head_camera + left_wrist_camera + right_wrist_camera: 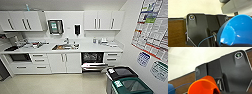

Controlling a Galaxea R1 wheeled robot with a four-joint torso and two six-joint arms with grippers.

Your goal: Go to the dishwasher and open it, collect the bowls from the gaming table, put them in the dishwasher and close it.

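Straight ahead under the white counter, the dishwasher (92, 60) stands open, its steel door (94, 66) folded down and its dark inside showing. In the left wrist view a blue bowl (238, 31) sits tilted and close, with my left gripper (226, 44) shut on its rim. An orange bowl (203, 86) tips toward the right wrist camera, and my right gripper (216, 91) is shut on its edge. The gaming table is out of view.
A dark-lidded bin (121, 72) and a green-lidded bin (131, 85) stand on the right, close to the dishwasher door. Posters cover the right wall (152, 27). The counter (87, 47) holds a sink (65, 46) and clutter at left. Beige floor (57, 83) lies before the cabinets.
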